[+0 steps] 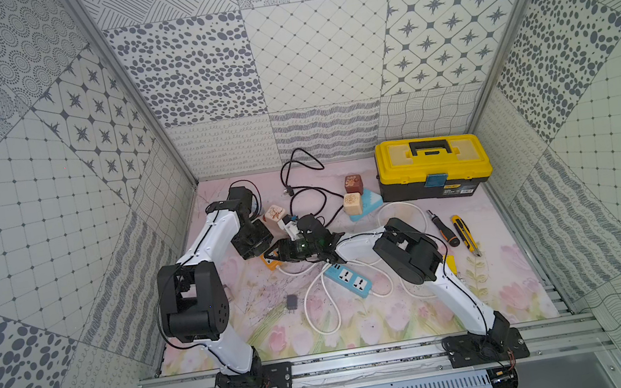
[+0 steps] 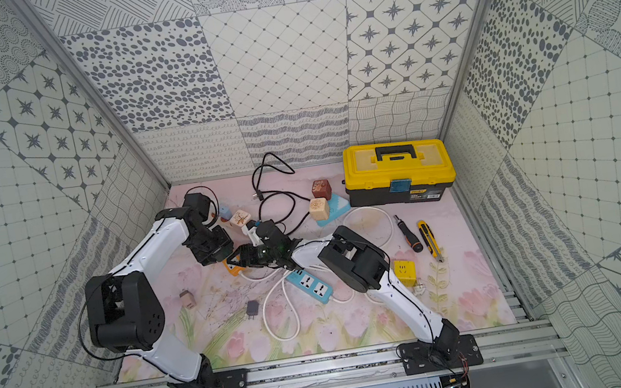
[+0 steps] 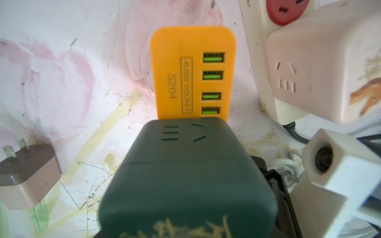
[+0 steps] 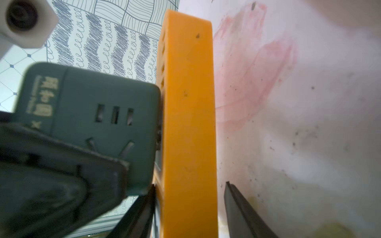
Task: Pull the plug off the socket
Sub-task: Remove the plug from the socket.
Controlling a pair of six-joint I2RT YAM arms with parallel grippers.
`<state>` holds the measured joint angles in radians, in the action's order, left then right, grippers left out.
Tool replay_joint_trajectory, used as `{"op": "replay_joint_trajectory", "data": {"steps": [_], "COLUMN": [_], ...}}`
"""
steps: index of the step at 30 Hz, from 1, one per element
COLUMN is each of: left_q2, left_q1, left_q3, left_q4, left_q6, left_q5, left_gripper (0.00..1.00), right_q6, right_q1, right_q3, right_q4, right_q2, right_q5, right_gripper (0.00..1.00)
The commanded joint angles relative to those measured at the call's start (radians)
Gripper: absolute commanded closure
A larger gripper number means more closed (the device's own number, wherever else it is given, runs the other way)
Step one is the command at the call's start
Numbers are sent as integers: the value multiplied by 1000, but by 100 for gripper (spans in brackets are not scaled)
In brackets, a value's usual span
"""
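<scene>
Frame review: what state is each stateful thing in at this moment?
green adapter: plugged into the orange socket.
orange socket: visible USB ports empty.
left gripper: shut on green adapter.
right gripper: open around orange socket.
toolbox: lid closed.
blue power strip: visible outlets empty.

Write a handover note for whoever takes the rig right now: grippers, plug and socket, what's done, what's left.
Left gripper: closed on the green plug; one finger lies across its face.
Right gripper: jaws straddle the orange socket; a slim gap shows on one side, so the grip is unconfirmed.
Things: plug and socket sit in the left part of the mat.
Done: both grippers placed.
To do: plug still seated, only a thin gap showing; probably firm up the hold on the socket, then pull the plug straight out.
</scene>
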<state>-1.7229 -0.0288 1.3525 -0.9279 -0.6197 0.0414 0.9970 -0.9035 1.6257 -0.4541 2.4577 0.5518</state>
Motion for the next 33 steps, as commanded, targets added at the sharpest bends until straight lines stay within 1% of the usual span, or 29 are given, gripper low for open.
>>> {"op": "replay_joint_trajectory", "data": {"steps": [1, 3, 8, 10, 13, 14, 17, 18, 22, 23, 25, 27, 29, 30, 31, 33], "left_q2": [8, 6, -4, -13, -26, -26, -10, -6, -14, -17, -14, -7, 0, 3, 3, 4], "left_q1": [25, 26, 26, 27, 43, 55, 81, 84, 41, 32, 30, 41, 82, 109, 127, 135], "left_q3": [-1, -14, -42, -43, -32, -30, -67, -75, -44, -33, -27, -32, -64, -90, -114, -130], "left_q4": [54, 64, 87, 91, 96, 104, 164, 173, 112, 99, 96, 113, 166, 210, 243, 255], "left_q6": [61, 64, 70, 85, 107, 107, 68, 57, 90, 101, 111, 117, 91, 65, 41, 35], "left_q5": [196, 208, 218, 220, 250, 272, 367, 366, 201, 179, 174, 218, 345, 434, 489, 510], "left_gripper": [100, 100, 100, 100, 100, 100, 100, 100, 100, 100, 100, 100, 100, 100, 100, 100], "right_q6": [57, 64, 98, 118, 148, 151, 151, 152, 152, 155, 160, 167, 172, 170, 169, 167], "right_q1": [-26, -28, -28, -28, -26, -25, -20, -20, -20, -19, -17, -15, -14, -14, -14, -14], "right_q3": [-60, -75, -92, -92, -114, -120, -128, -129, -120, -121, -123, -127, -128, -128, -127, -127], "right_q4": [-6, -21, -41, -50, -65, -62, -32, -22, 5, 9, 10, 4, 3, 3, 4, 10], "right_q2": [67, 59, 64, 75, 81, 81, 76, 75, 85, 89, 92, 93, 95, 95, 95, 93], "right_q5": [80, 76, 53, 48, 20, 9, -21, -28, -39, -39, -44, -44, -46, -46, -44, -46], "right_gripper": [41, 45, 60, 71, 97, 100, 100, 100, 100, 100, 100, 100, 100, 100, 100, 100]}}
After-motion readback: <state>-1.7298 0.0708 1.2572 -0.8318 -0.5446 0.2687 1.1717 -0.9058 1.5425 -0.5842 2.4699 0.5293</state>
